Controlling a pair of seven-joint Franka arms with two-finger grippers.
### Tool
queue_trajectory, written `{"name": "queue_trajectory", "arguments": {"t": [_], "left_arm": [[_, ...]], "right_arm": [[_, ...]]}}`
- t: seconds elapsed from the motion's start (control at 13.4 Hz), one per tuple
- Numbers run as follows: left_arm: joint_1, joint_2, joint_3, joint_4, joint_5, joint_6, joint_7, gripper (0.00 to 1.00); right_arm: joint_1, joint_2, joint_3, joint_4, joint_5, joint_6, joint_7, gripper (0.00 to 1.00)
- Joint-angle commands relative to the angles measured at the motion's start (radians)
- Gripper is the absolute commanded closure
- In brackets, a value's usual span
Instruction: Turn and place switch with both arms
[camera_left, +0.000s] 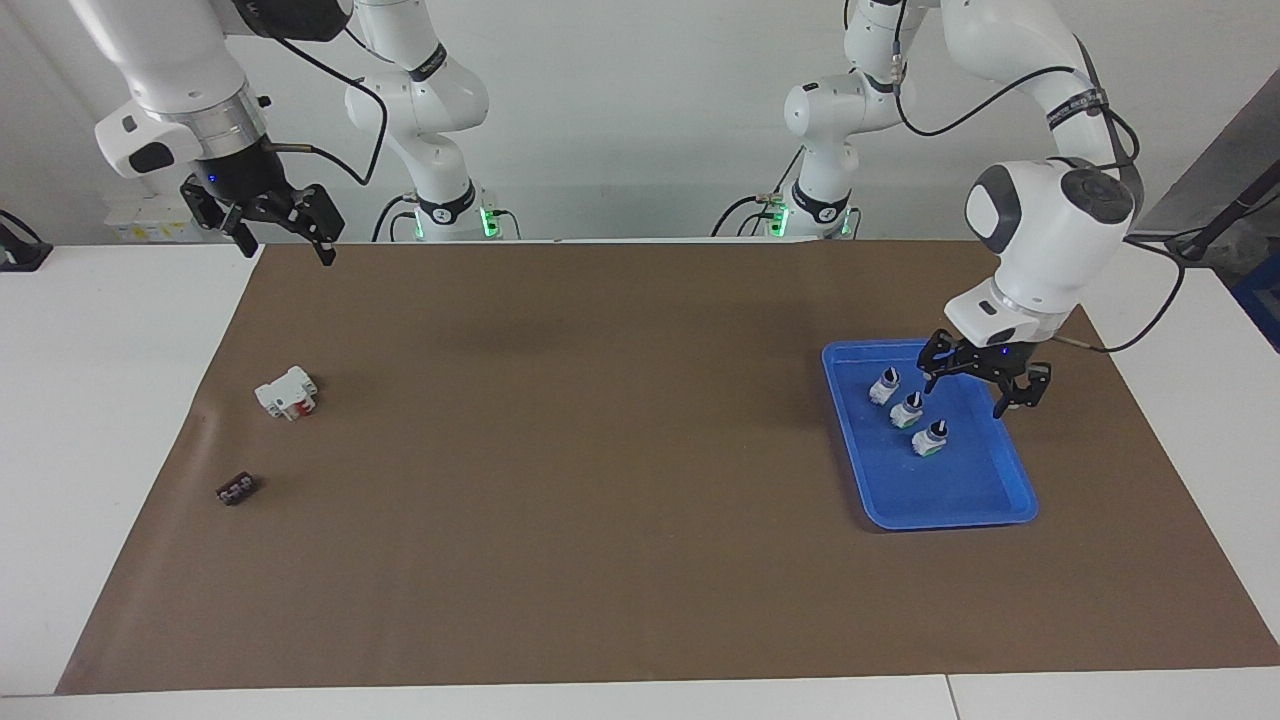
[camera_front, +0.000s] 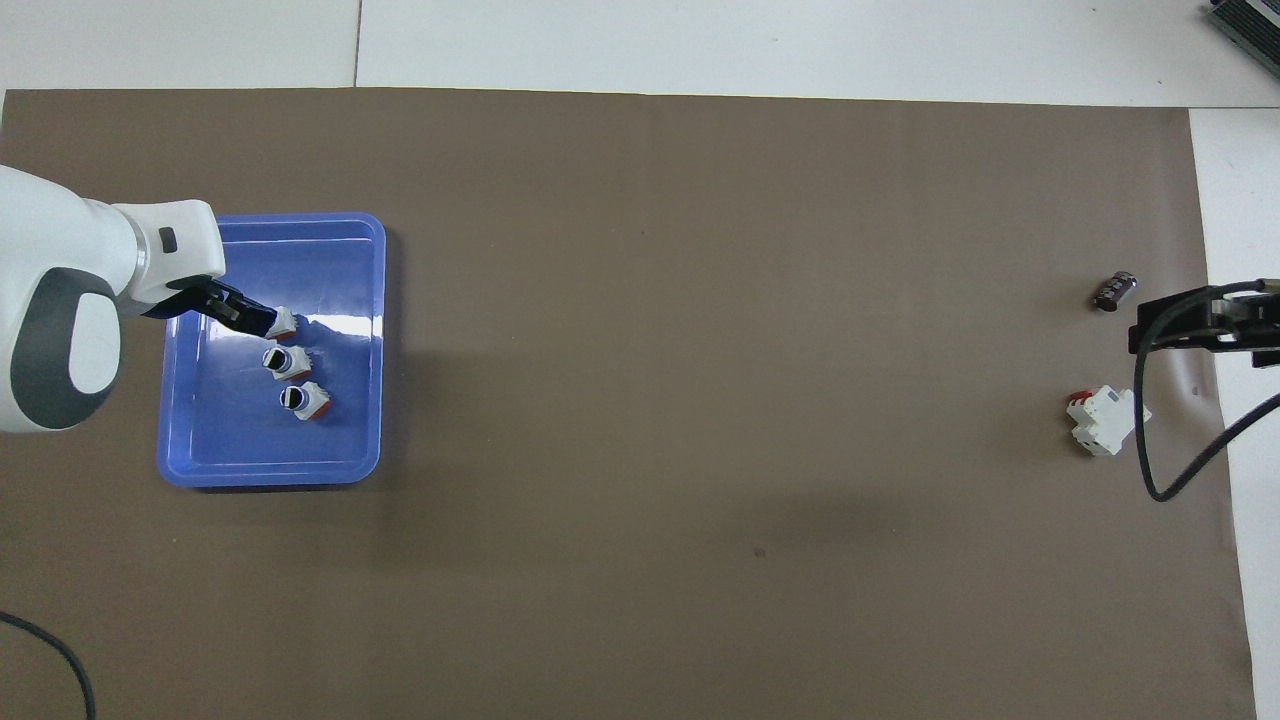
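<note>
Three switches stand in a row in the blue tray (camera_left: 955, 500) (camera_front: 260, 450), black knobs up. The switch farthest from the robots (camera_left: 930, 438) (camera_front: 283, 322) stands free on the tray floor, beside the other two (camera_left: 907, 409) (camera_left: 883, 386). My left gripper (camera_left: 975, 392) (camera_front: 235, 310) hangs open just above the tray, over its edge toward the left arm's end, holding nothing. My right gripper (camera_left: 287, 250) (camera_front: 1200, 325) waits open and empty, high over the mat's edge at the right arm's end.
A white block with red parts (camera_left: 287, 392) (camera_front: 1105, 422) and a small dark cylinder lie on the brown mat toward the right arm's end. The right arm's cable (camera_front: 1150, 450) loops over the white block.
</note>
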Motion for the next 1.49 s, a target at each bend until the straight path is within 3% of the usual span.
{"name": "queue_trajectory", "arguments": {"t": [0.0, 0.3, 0.74, 0.97, 1.12, 1.26, 1.41], "left_arm": [[-0.020, -0.101, 0.012, -0.029, -0.014, -0.091, -0.045, 0.00], [-0.081, -0.153, 0.087, 0.014, -0.014, -0.193, -0.236, 0.00], [-0.223, -0.049, 0.210, 0.395, -0.047, -0.541, -0.250, 0.00], [-0.261, -0.037, 0.266, 0.492, -0.073, -0.648, -0.250, 0.00], [-0.255, -0.079, 0.263, 0.477, -0.063, -0.659, -0.268, 0.00], [-0.248, -0.154, 0.263, 0.370, -0.063, -0.668, -0.291, 0.00], [-0.247, -0.173, 0.258, 0.339, -0.061, -0.668, -0.309, 0.00]], "right_arm": [[-0.010, -0.006, 0.004, -0.011, -0.006, 0.006, -0.024, 0.00], [0.003, -0.008, 0.006, -0.011, -0.005, 0.000, -0.018, 0.00], [0.001, -0.008, 0.006, -0.011, -0.005, 0.000, -0.016, 0.00], [0.001, -0.008, 0.006, -0.011, -0.005, 0.000, -0.016, 0.00], [0.003, -0.008, 0.006, -0.011, -0.005, 0.000, -0.016, 0.00], [0.001, -0.008, 0.006, -0.011, -0.005, 0.000, -0.016, 0.00], [0.001, -0.008, 0.006, -0.011, -0.005, 0.000, -0.016, 0.00]]}}
